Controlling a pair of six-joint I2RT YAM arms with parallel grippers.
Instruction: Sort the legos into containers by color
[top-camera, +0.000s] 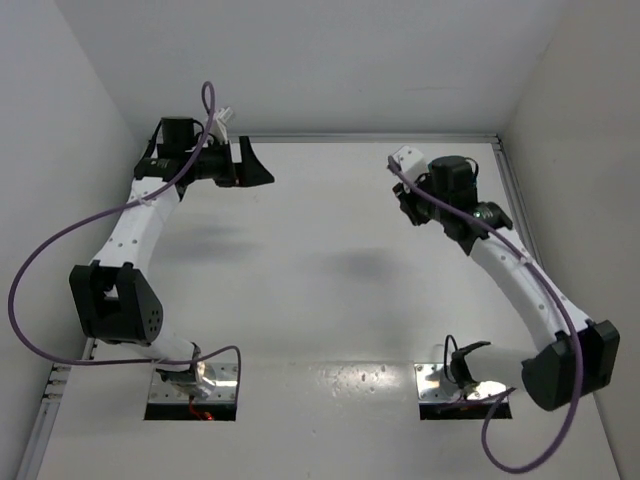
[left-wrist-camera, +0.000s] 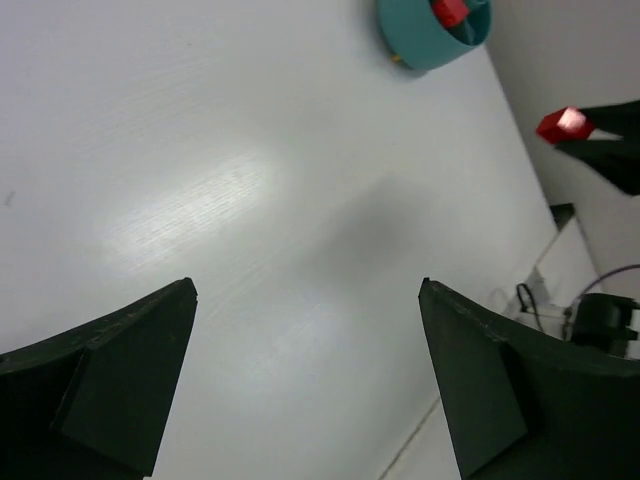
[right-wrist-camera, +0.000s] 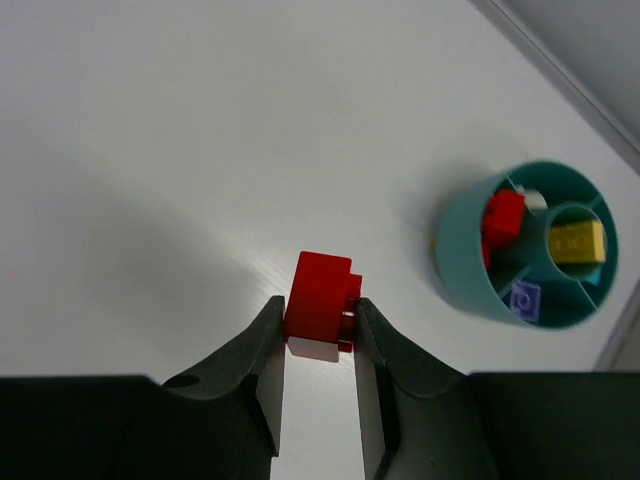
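Note:
My right gripper (right-wrist-camera: 318, 308) is shut on a red lego (right-wrist-camera: 320, 290) and holds it above the white table, left of the round teal tub (right-wrist-camera: 458, 255). The tub's compartments hold a red lego (right-wrist-camera: 503, 215), a yellow one (right-wrist-camera: 577, 241), a purple one (right-wrist-camera: 524, 298) and a white one (right-wrist-camera: 536, 198). In the left wrist view the tub (left-wrist-camera: 420, 42) is at the top and the held red lego (left-wrist-camera: 562, 123) is at the right. My left gripper (left-wrist-camera: 307, 288) is open and empty over bare table. In the top view the left gripper (top-camera: 262, 166) is at the back left, the right gripper (top-camera: 407, 203) at the back right; the tub is hidden there.
White walls close in the table on the left, back and right. A metal rail (right-wrist-camera: 560, 70) runs along the table edge just beyond the tub. Both arm bases sit at the near edge (top-camera: 190, 375), with purple cables looping beside them.

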